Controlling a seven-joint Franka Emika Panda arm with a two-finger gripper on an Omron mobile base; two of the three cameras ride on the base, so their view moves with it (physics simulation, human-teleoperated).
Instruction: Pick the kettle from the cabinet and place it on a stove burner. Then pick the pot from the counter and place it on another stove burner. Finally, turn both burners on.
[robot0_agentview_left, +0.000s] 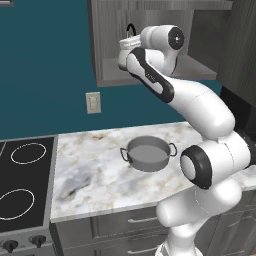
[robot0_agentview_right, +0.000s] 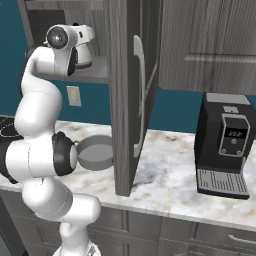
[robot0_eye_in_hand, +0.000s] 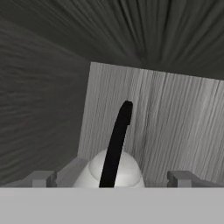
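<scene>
The white kettle (robot0_eye_in_hand: 127, 171) with its black arched handle (robot0_eye_in_hand: 117, 140) stands on the shelf inside the dark grey cabinet (robot0_eye_in_hand: 179, 118). My gripper (robot0_eye_in_hand: 112, 178) is open, with one fingertip (robot0_eye_in_hand: 41, 178) on each side of the kettle, close to it and not touching. In the left base view the arm reaches up into the cabinet (robot0_agentview_left: 107, 50), and the kettle's handle (robot0_agentview_left: 131, 29) peeks out above the hand. The grey pot (robot0_agentview_left: 147, 152) sits on the marble counter (robot0_agentview_left: 90, 170). Two burners (robot0_agentview_left: 28, 152) (robot0_agentview_left: 15, 203) of the black cooktop lie at the left.
An open cabinet door (robot0_agentview_right: 127, 95) hangs over the counter just right of the arm and the pot (robot0_agentview_right: 95, 152). A black coffee machine (robot0_agentview_right: 225, 145) stands farther right. A wall outlet (robot0_agentview_left: 93, 102) is below the cabinet. Dark knobs (robot0_agentview_left: 10, 245) line the cooktop's front.
</scene>
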